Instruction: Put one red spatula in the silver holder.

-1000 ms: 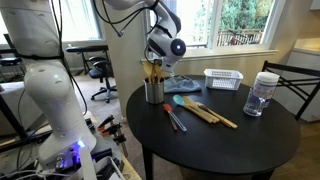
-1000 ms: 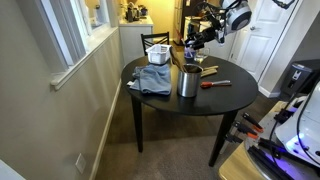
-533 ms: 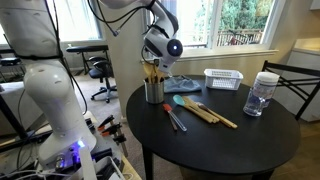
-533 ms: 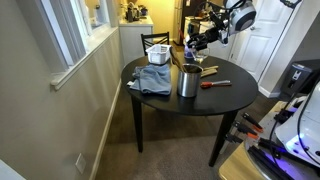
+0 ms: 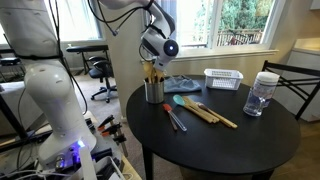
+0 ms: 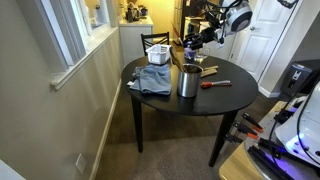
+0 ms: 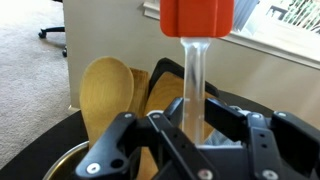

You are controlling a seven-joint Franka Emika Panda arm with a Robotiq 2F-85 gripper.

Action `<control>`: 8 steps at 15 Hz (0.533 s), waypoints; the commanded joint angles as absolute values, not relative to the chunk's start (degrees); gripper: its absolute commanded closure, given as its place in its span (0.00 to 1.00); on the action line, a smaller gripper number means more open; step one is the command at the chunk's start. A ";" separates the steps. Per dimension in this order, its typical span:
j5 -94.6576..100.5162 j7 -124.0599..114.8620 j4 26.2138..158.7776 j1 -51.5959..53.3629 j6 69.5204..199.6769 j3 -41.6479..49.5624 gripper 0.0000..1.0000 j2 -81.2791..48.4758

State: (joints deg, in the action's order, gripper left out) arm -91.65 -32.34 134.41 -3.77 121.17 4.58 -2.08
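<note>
The red spatula (image 7: 196, 15) stands upright, with its red head on top and its clear handle going down between the fingers (image 7: 165, 135) of the gripper (image 7: 197, 125), which are pressed tight on the handle. It hangs over the silver holder (image 5: 154, 92). The holder stands on the round dark worktop (image 5: 230, 145) and has pale wooden spatulas (image 7: 110, 90) inside. A second red spatula (image 6: 216, 84) lies flat on the worktop near the holder.
</note>
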 commanded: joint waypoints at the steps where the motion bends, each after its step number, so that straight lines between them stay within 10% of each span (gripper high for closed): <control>1: -93.55 -35.65 135.31 -1.88 123.04 2.54 0.93 -1.26; 8: -92.45 -43.79 138.32 1.05 131.54 0.01 0.93 -1.03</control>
